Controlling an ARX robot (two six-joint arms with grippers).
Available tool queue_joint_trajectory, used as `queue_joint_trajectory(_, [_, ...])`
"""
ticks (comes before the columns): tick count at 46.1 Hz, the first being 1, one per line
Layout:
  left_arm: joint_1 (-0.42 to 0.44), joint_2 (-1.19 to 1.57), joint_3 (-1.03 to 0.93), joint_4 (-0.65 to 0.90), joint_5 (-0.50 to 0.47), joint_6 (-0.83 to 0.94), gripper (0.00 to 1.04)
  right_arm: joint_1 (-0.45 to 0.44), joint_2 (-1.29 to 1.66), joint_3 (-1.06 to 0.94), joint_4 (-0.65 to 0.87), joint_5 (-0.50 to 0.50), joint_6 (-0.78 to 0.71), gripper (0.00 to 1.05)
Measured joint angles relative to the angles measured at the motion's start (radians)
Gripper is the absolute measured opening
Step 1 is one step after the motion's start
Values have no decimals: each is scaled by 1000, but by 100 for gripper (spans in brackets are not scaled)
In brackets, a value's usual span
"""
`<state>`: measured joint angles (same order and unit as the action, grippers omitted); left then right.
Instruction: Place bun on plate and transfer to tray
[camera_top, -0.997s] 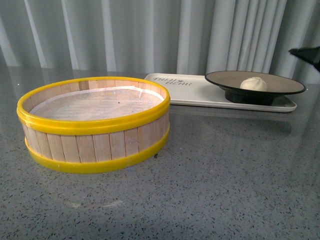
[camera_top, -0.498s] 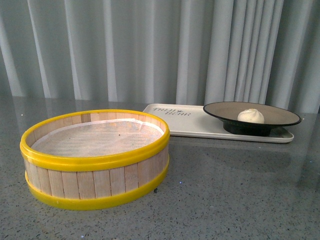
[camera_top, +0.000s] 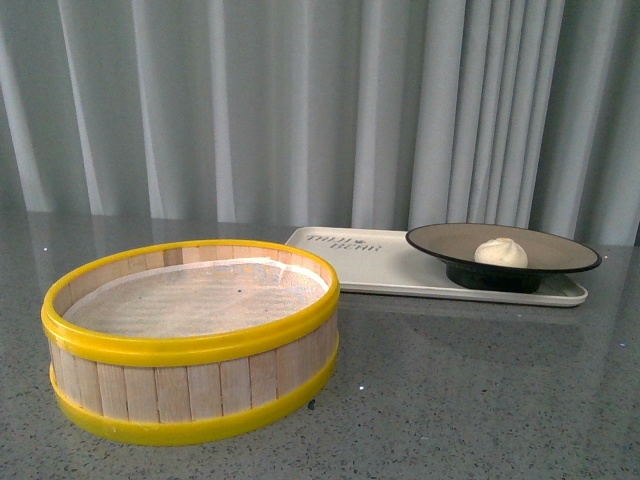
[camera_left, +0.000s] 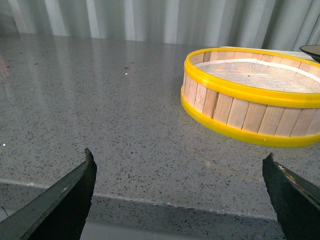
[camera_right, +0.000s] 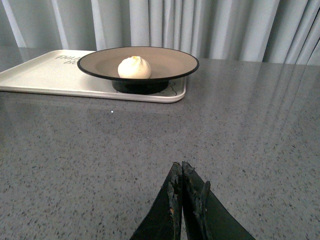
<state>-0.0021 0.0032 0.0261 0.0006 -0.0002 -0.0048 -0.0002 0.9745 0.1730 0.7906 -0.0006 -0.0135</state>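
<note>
Since a second ago the dark end effector tip at the upper right edge of the front view has gone, and the whole scene sits lower in the frame, with more curtain showing above it.

Dark lettering is printed on the tray (camera_top: 395, 262) near its left end, in two short lines, but it is too small and slanted to read from the front; the right wrist view shows only a clipped bit of it.

The bun (camera_top: 501, 252) is small, pale cream-white and domed, with a pleated swirl on top (camera_right: 134, 67). It lies near the center of the plate (camera_top: 440, 239), a wide shallow dish, beige-tan inside with a black rim and black foot. The plate stands on the right part of the cream-white tray, at middle right of the front view.

A wooden steamer basket (camera_top: 190, 338) with yellow bands, lined with white paper, fills the lower left of that view, near the tray but apart from it. Both stand on a speckled grey bench (camera_top: 480, 390) with grey curtains (camera_top: 300, 110) behind.

In the left wrist view the left end effector (camera_left: 180, 195) is spread wide, its two dark fingers at the lower corners, gripping nothing, above the bench edge with the basket beyond. In the right wrist view the right end effector (camera_right: 182, 172) has its fingers pressed together, empty, well short of the tray.
</note>
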Motion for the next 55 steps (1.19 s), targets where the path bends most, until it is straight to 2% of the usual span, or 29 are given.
queue_joint_trajectory(17, [0, 0, 0, 0, 0, 0, 98, 0, -267, -113, -153, 0, 2, 2])
queue_joint_trajectory(25, [0, 0, 0, 0, 0, 0, 98, 0, -310, -164, -145, 0, 2, 2])
queue_joint_trajectory(55, [0, 0, 0, 0, 0, 0, 98, 0, -658, -168, -473, 0, 2, 2])
